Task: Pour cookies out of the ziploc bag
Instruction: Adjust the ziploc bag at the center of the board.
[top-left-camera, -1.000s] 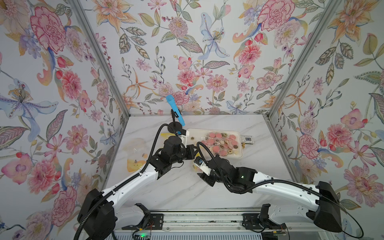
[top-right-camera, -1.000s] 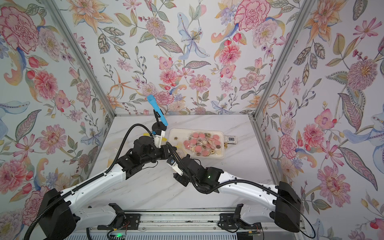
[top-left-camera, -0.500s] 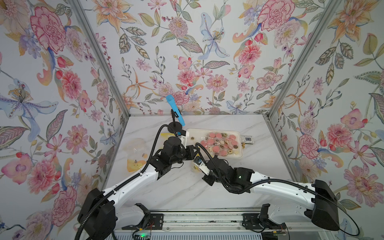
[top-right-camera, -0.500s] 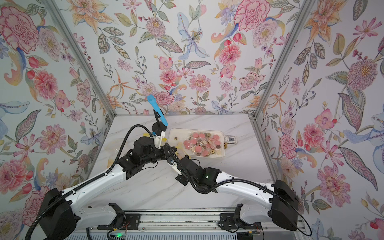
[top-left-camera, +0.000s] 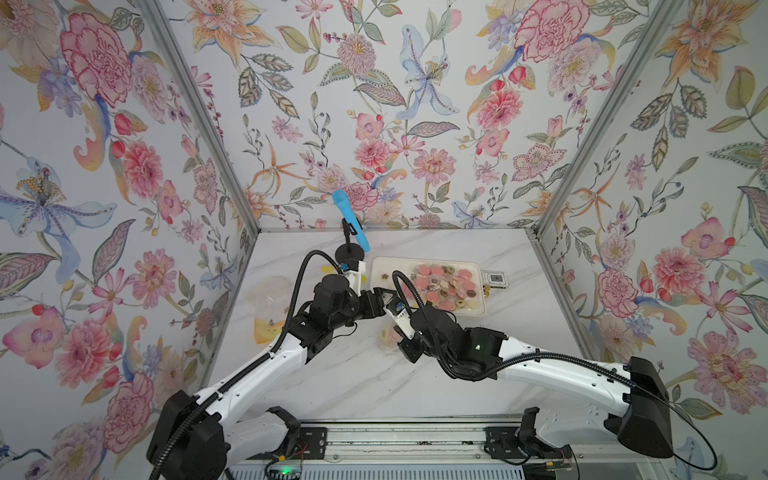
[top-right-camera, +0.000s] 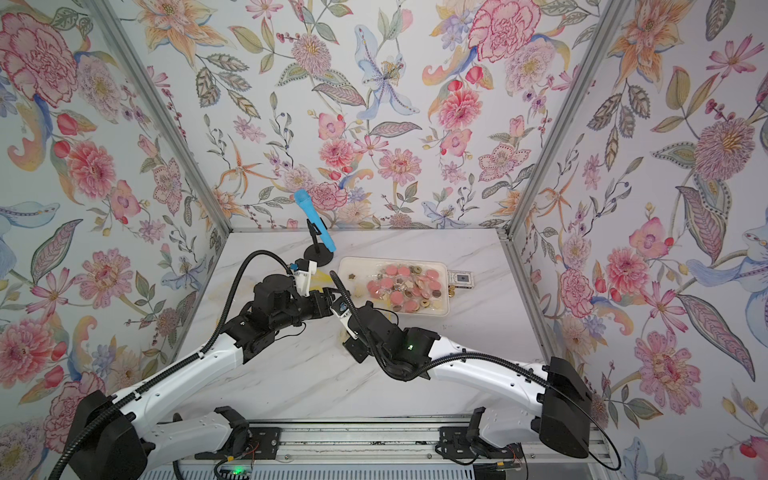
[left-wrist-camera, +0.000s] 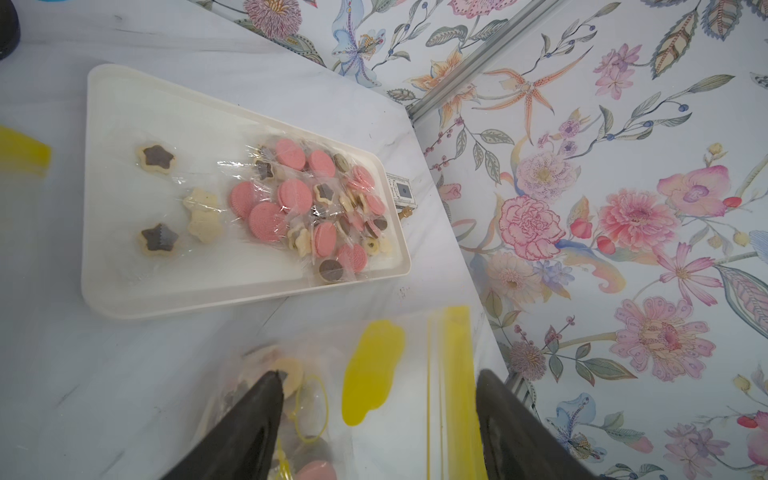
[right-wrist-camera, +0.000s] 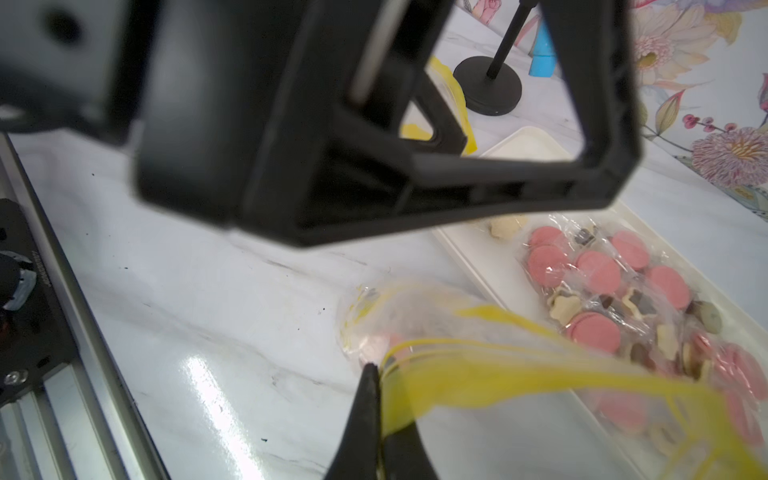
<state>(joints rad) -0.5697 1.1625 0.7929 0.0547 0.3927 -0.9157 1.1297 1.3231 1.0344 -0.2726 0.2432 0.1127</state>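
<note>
**A:** Start at the right end effector (right-wrist-camera: 380, 370). What has it got?
**B:** Its fingers are pressed together on the yellow zip edge of the ziploc bag (right-wrist-camera: 478, 374), pinching it.
**A:** And the left end effector (left-wrist-camera: 374, 376)?
**B:** Spread wide. In the left wrist view the bag's yellow strip shows between its two black fingers (left-wrist-camera: 249, 424). Whether either one touches the plastic I cannot tell.
**A:** Where does the bag lie?
**B:** On the bench (top-left-camera: 353, 386), just beside the tray (left-wrist-camera: 124, 299), off its long edge on the robot's side.
**A:** The cookies (left-wrist-camera: 291, 208)?
**B:** Most lie on the tray in clear wrapping. Pink rounds are heaped with brown rounds and stars toward one short end, and four star pieces are scattered over the other half. A pale round and a pink one sit inside the bag.
**A:** Anything else near the tray?
**B:** A small box (top-left-camera: 493, 278) sits just beside the short end by the heap. A blue microphone (top-left-camera: 351, 224) on a black stand (top-left-camera: 348, 252) is near the opposite end, on the far side. A second clear bag (top-left-camera: 268, 309) with a yellow patch lies well apart, beyond the left arm.
</note>
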